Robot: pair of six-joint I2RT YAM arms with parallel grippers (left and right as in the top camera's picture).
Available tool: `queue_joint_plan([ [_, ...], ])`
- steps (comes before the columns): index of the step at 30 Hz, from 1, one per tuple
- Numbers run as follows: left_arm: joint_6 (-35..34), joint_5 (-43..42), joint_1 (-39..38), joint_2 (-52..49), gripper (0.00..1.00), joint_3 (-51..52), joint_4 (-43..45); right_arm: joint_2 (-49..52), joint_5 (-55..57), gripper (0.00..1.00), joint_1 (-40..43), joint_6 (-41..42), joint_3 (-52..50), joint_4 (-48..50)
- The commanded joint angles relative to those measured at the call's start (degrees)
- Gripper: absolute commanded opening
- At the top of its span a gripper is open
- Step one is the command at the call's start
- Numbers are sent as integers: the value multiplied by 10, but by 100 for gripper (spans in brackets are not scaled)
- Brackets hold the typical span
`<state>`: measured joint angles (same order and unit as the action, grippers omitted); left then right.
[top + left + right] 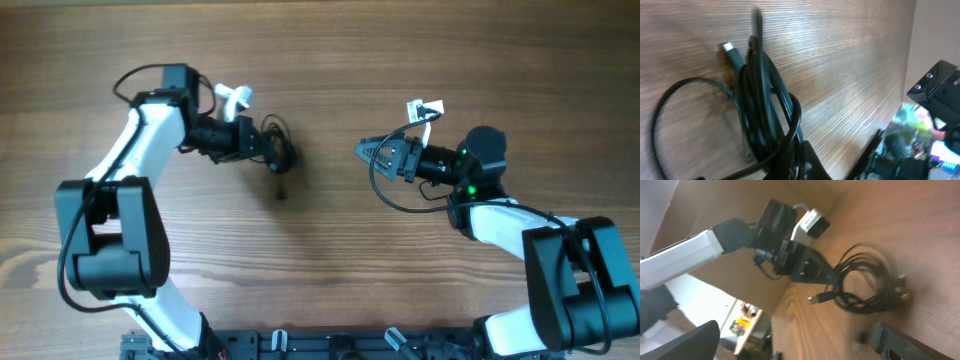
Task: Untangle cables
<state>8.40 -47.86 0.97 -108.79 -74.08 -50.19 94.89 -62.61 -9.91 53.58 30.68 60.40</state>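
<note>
A bundle of black cables (pixel 281 150) sits left of the table's middle. My left gripper (pixel 262 146) is shut on its left side. In the left wrist view the coiled bundle (pixel 765 105) runs up from my fingers (pixel 807 162), with a silver USB plug (pixel 729 49) sticking out at the top left and one loose loop to the left. My right gripper (pixel 366 151) is open and empty, a hand's width right of the bundle and pointing at it. The right wrist view shows the bundle (pixel 867 287), its plug (pixel 818 299) and my spread right fingers (pixel 795 332).
The wooden table (pixel 320 270) fills the overhead view. A thin black lead (pixel 385 195) loops under the right wrist. White camera mounts stand on both wrists (pixel 236 97) (pixel 425 108). The arm bases (pixel 330 345) line the front edge.
</note>
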Motion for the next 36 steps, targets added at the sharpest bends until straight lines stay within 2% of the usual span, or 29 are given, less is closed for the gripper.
queue_joint_plan([
  [1,-28,-16,14,40,4,2,-32,-2,26,100,-3,-39,30,-3],
  [5,20,-70,2,68,4,2,-37,-2,74,99,-45,-44,43,-66],
  [7,56,-89,-21,81,4,2,-38,-2,108,100,-81,-79,43,-133],
  [9,129,-94,-54,93,4,2,-65,-2,90,100,-104,-137,43,-147],
  [10,149,-94,-62,96,4,2,-76,-2,80,96,-105,-152,43,-146],
  [11,171,-94,-71,98,4,2,-89,-2,70,80,-105,-160,43,-146],
  [12,191,-94,-80,99,4,2,-100,-2,67,58,-105,-153,43,-146],
  [13,200,-94,-89,100,4,2,-105,-2,66,35,-105,-110,43,-146],
  [15,199,-94,-101,100,4,2,-103,-2,66,35,-107,-8,42,-147],
  [19,199,-94,-120,100,4,2,-94,-2,68,37,-109,130,42,-146],
  [21,196,-109,-128,100,4,2,-88,-2,77,43,-109,99,42,-146],
  [23,195,-134,-127,100,4,2,-85,-2,77,44,-109,94,42,-146],
  [26,195,-137,-128,100,4,2,-84,-2,87,40,-109,169,42,-146],
  [30,224,-136,-144,100,4,2,-82,-2,119,25,-110,328,42,-146],
  [32,229,-136,-154,100,4,2,-78,-2,139,24,-115,372,42,-146],
  [36,229,-110,-162,100,4,2,-71,-2,179,28,-120,455,42,-146],
])
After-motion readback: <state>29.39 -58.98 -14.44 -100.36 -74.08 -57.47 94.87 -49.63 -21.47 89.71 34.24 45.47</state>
